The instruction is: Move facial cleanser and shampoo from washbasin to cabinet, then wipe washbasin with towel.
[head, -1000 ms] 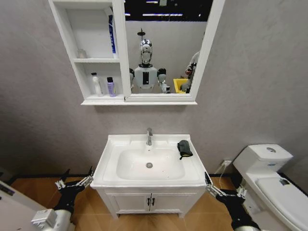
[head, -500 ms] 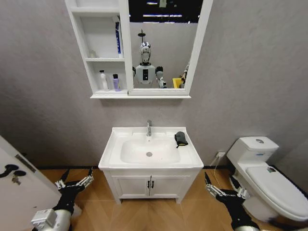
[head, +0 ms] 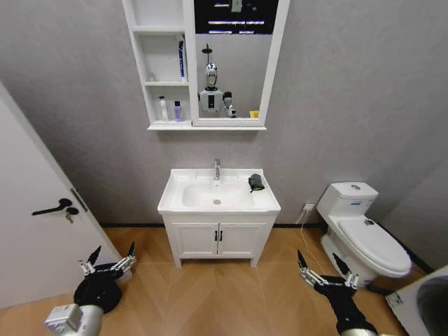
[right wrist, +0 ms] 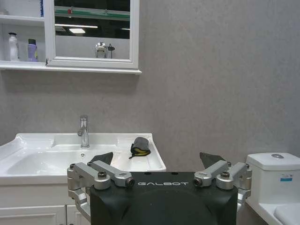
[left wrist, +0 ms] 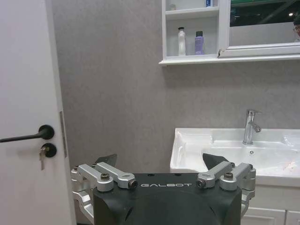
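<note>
I've backed the base well away: the white rectangular ceramic washbasin [head: 218,195], close under my head camera a second ago, now sits small at twelve o'clock with wood floor before it. The tall white wall-hung cabinet [head: 164,66] shows more shelves. A white door with a black lever handle [head: 42,217] came in at nine o'clock, the white toilet [head: 364,234] whole at three

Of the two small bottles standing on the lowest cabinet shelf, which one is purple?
The purple bottle with the dark cap, nearer the mirror; the white bottle stands beside it.
</note>
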Motion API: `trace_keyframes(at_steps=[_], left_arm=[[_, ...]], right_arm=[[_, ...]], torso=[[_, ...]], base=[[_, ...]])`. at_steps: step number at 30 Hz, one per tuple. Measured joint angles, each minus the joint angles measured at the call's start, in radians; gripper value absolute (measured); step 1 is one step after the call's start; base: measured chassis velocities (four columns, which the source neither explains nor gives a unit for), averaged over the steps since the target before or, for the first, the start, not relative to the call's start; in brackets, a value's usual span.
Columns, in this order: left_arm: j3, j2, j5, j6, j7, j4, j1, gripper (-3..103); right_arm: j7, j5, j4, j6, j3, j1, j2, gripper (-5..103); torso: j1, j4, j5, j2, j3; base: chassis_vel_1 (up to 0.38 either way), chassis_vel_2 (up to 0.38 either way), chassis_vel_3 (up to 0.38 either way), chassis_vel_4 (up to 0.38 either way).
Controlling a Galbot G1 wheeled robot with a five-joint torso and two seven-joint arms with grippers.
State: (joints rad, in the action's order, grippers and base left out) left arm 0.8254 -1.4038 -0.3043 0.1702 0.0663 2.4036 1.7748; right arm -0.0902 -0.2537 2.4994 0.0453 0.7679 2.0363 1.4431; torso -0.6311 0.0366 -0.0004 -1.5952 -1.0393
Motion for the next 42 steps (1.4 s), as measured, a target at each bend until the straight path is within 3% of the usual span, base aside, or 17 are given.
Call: trace_keyframes(at_steps=[17, 42], left_arm=[[0.000, 0.000, 0.000, 0.000, 0.000, 0.000, 0.000, 100], [0.000, 0.000, 0.000, 0.000, 0.000, 0.000, 0.000, 100]], right_arm=[[0.000, 0.000, 0.000, 0.000, 0.000, 0.000, 0.000, 100], [0.000, 0.000, 0.000, 0.000, 0.000, 0.000, 0.000, 100]], torso=[[0.001, -0.0002, 0.0003, -0.001, 0.000], [0.000, -0.0001, 0.0004, 0.000, 0.000]], base=[[0.280, -0.256, -0.285, 0.284], [0.002, 0.017, 0.027, 0.010]])
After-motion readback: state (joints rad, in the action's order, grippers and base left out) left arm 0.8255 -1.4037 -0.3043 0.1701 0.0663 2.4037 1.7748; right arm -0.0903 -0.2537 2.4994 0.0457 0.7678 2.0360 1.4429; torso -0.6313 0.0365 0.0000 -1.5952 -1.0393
